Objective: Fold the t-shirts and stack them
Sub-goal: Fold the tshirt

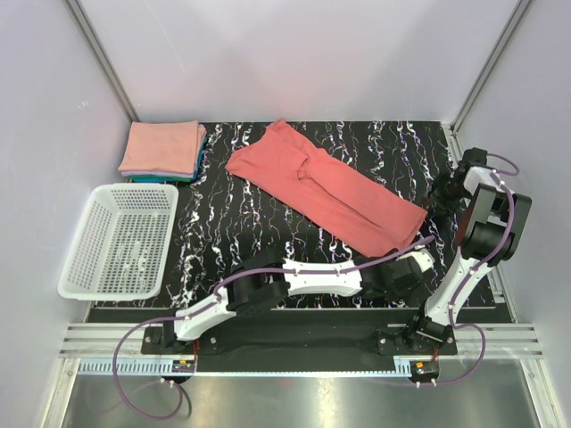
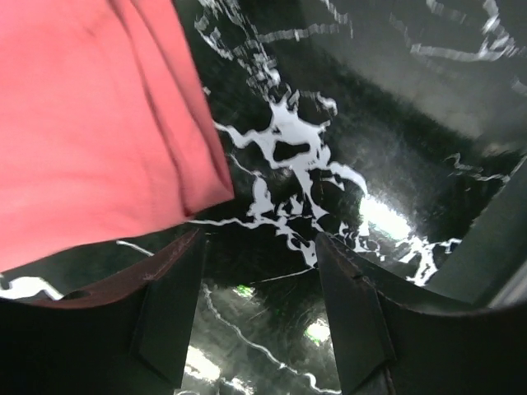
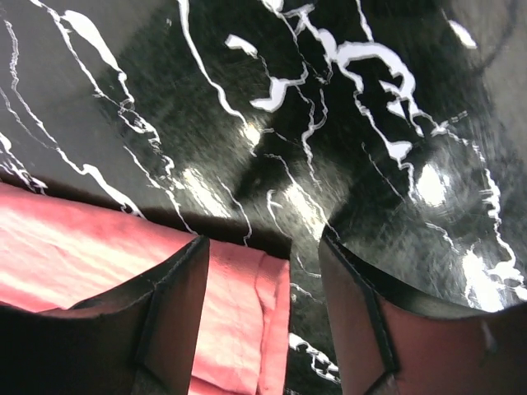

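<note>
A coral-red t-shirt (image 1: pixel 330 185), folded into a long strip, lies diagonally across the black marbled table (image 1: pixel 241 223). My left gripper (image 1: pixel 423 257) sits low by the strip's near right end. In the left wrist view this gripper (image 2: pixel 259 284) is open over bare table, with the shirt's corner (image 2: pixel 123 123) just beyond its left finger (image 2: pixel 171 309). My right gripper (image 1: pixel 444 193) hovers off the strip's right end. In the right wrist view it (image 3: pixel 263 288) is open, and the shirt's end (image 3: pixel 239 321) lies below, between the fingers. Folded t-shirts (image 1: pixel 163 149) are stacked at the back left, salmon pink over teal.
A white mesh basket (image 1: pixel 118 239) stands at the left edge of the table, just in front of the stack. Pale walls enclose the table on three sides. The left arm (image 1: pixel 303 278) stretches across the near edge towards the right.
</note>
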Controlling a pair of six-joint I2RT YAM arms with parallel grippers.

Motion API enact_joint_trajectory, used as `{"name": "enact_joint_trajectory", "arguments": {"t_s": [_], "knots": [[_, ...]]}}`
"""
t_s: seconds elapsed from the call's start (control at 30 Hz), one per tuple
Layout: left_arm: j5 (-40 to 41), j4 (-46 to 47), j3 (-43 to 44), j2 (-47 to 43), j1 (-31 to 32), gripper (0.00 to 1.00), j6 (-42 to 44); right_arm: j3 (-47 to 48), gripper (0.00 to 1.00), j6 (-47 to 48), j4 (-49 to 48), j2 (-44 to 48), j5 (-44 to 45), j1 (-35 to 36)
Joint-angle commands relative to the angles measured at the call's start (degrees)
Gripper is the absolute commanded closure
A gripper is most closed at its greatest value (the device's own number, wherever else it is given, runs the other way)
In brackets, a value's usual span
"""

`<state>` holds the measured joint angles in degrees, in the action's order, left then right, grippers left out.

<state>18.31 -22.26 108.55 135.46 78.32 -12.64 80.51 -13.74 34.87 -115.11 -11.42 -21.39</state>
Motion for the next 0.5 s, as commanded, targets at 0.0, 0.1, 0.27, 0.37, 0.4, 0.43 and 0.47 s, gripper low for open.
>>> {"name": "enact_joint_trajectory", "arguments": {"t_s": [0.0, 0.1, 0.27, 0.37, 0.4, 0.43, 0.47], "knots": [[1.4, 0.9, 4.2, 1.8, -0.1, 0.38, 1.1, -2.0, 0.38, 1.5, -3.8, 0.4, -1.3, 0.2], [2.7, -1.6, 6.5, 3.5, 0.0, 0.38, 0.4, -3.8, 0.41, 1.9, -5.1, 1.2, -1.3, 0.2], [4.0, -1.5, 5.4, 2.5, -0.4, 0.38, -1.4, -5.0, 0.47, 2.1, -5.9, 1.9, -2.0, 0.3], [3.9, -1.6, 4.5, 1.5, -1.2, 0.38, -3.4, -5.4, 0.50, 2.4, -6.0, 2.7, -1.8, 0.3], [3.3, -1.5, 4.2, 1.0, -1.4, 0.38, -4.7, -5.5, 0.54, 2.5, -6.0, 3.0, -1.9, 0.3], [2.6, -0.9, 3.7, 0.6, -2.1, 0.38, -5.3, -5.5, 0.56, 2.7, -6.0, 3.0, -2.0, 0.2], [1.0, -0.4, 2.6, -0.4, -2.4, 0.39, -5.9, -5.5, 0.58, 2.9, -5.9, 2.9, -1.9, 0.3]]}}
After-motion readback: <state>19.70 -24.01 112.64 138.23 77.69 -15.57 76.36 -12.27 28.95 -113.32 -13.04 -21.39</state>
